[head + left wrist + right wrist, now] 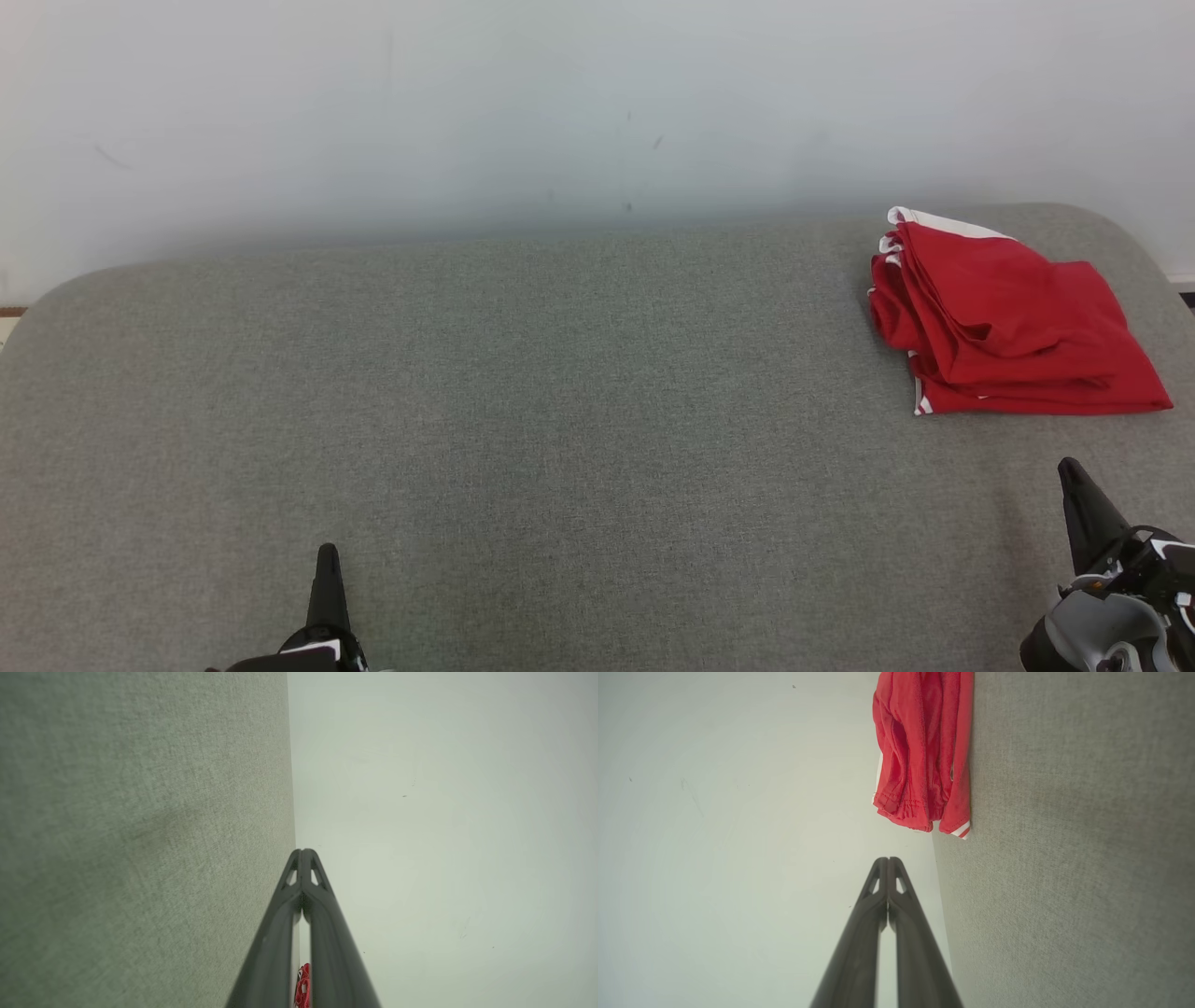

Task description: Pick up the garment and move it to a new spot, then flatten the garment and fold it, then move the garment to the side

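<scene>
Garment (1013, 327): red folded pile at 2 o'clock on grey table (523, 401). Likely light, soft, floppy, layers slip; pinch its 6 o'clock edge. Left gripper (327, 558), right gripper (1070, 472) both closed, empty.

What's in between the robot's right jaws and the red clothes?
Nothing. In the head view, a bare stretch of grey fabric surface lies between the right gripper, jaws shut, and the folded red garment.
</scene>
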Tool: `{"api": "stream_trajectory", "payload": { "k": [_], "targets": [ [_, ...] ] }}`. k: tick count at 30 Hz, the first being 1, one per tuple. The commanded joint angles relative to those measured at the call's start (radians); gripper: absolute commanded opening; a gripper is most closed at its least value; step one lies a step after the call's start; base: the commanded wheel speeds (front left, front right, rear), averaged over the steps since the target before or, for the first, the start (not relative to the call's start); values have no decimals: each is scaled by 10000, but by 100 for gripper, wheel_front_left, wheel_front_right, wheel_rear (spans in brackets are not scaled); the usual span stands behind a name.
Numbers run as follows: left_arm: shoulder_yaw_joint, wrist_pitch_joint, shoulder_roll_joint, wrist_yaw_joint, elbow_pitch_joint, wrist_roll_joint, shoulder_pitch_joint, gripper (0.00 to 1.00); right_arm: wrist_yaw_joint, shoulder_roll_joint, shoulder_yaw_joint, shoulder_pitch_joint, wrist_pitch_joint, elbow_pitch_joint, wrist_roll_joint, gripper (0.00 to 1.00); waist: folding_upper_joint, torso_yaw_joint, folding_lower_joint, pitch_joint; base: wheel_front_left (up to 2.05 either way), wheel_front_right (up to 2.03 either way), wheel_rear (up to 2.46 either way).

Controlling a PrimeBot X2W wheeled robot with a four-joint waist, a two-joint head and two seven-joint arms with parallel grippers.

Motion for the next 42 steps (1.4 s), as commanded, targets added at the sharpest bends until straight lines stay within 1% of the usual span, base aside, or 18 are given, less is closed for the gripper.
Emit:
{"api": "stream_trajectory", "payload": {
  "k": [1, 42],
  "targets": [
    [3, -17, 8, -24, 41, -28, -45, 0, 4, -45, -6, -52, 52, 15, 74, 0, -1, 0, 1, -1, 0, 0, 0],
    [11, -16, 8, -24, 37, -23, -40, 0, 4, -18, -33, -61, 60, 14, 29, 0, -1, 0, 1, -1, 0, 0, 0]
  ]
}}
